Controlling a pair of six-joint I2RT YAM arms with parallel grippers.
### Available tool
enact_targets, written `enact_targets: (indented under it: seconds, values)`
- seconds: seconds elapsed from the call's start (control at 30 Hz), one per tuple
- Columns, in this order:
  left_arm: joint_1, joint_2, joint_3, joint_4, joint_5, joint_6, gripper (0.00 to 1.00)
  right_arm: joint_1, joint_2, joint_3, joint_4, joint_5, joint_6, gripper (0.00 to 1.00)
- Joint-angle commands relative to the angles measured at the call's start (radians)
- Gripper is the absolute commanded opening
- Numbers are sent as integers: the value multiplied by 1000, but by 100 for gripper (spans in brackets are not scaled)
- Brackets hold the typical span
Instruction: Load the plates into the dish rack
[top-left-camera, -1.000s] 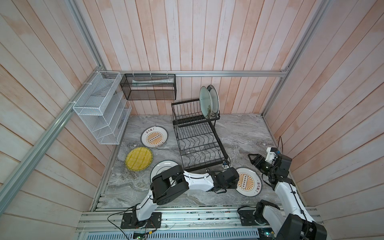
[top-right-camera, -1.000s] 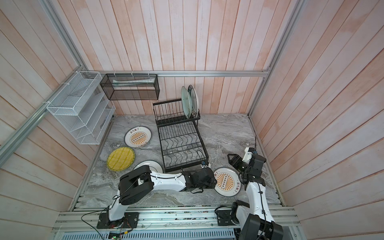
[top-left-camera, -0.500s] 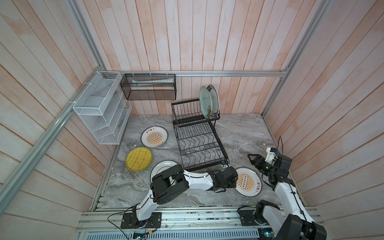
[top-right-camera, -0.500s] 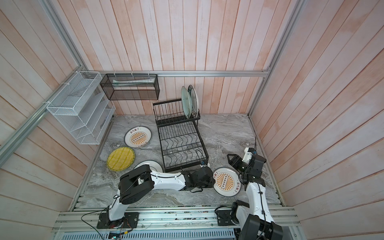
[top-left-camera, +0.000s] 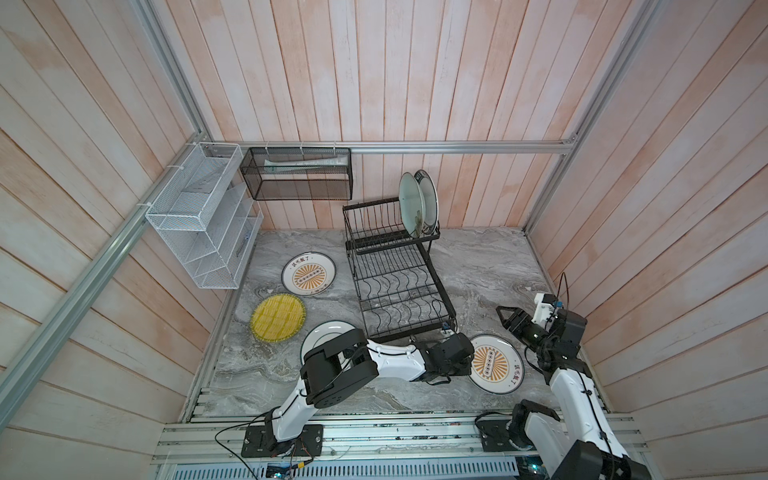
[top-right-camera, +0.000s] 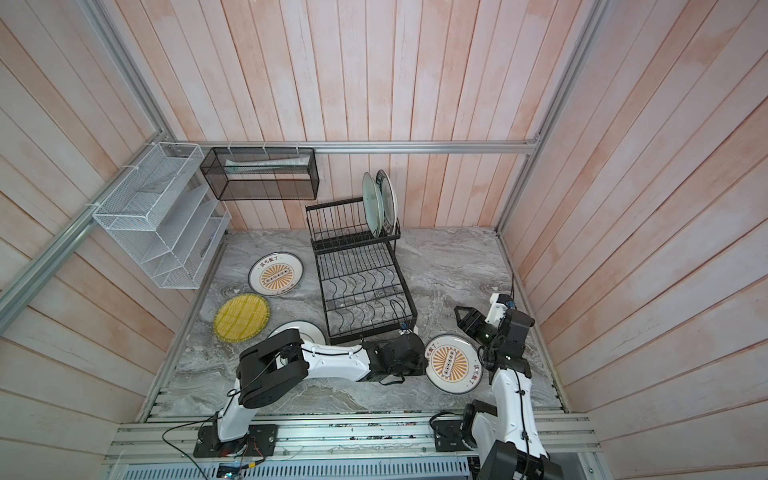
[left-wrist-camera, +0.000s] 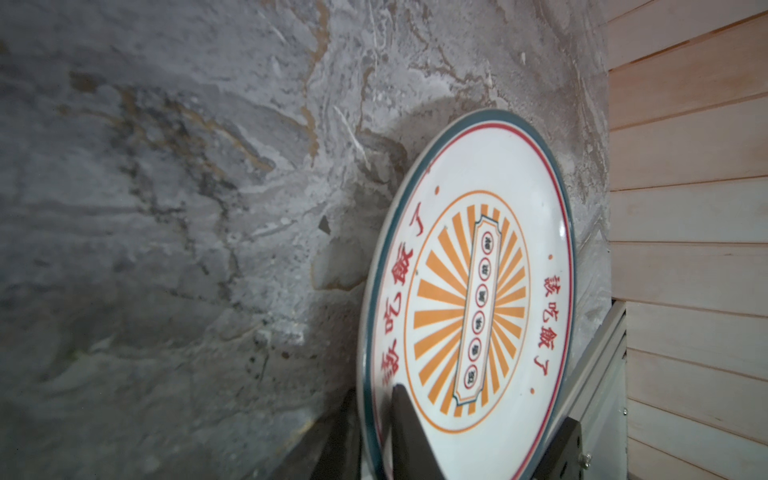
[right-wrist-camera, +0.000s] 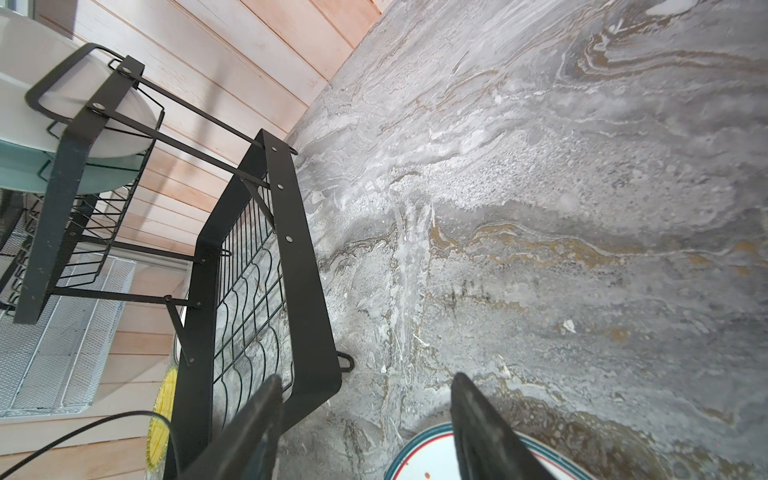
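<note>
Left wrist, left tool (left-wrist-camera: 374, 395) pinching sunburst plate (left-wrist-camera: 478, 291)

black mesh basket (top-left-camera: 297, 174), white mesh shelf (top-left-camera: 203, 224); marble tabletop (top-left-camera: 478, 266)

White plate (top-left-camera: 320, 334) — mostly hidden beneath left arm (top-left-camera: 390, 365).

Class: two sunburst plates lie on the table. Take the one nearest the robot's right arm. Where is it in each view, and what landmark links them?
In a top view: sunburst plate front right, off the dish rack's near corner.
In a top view: plate again front right, rack behind.
Left wrist: plate fills much of the picture; no rack.
Right wrist: only a rim slice, by the right tool.
Landmark: the rack's black frame.
</note>
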Motion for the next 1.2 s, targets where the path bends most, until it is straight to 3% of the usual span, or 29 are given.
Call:
enact_targets:
  seconds: [0.0,0.6,0.87,1.17]
  values:
    - [7,23,-20,9,8,1,12,-4,-16,11,-13,-16,8,65]
    - [23,1,-43,58,13,5,0,-5,-10,15,-3,-8,14,64]
    - [57,-12,-91,178,76,4,0,-7,4,33,-8,-8,8,64]
    - [65,-40,-99,198,88,-2,0,-9,18,37,-2,-14,10,64]
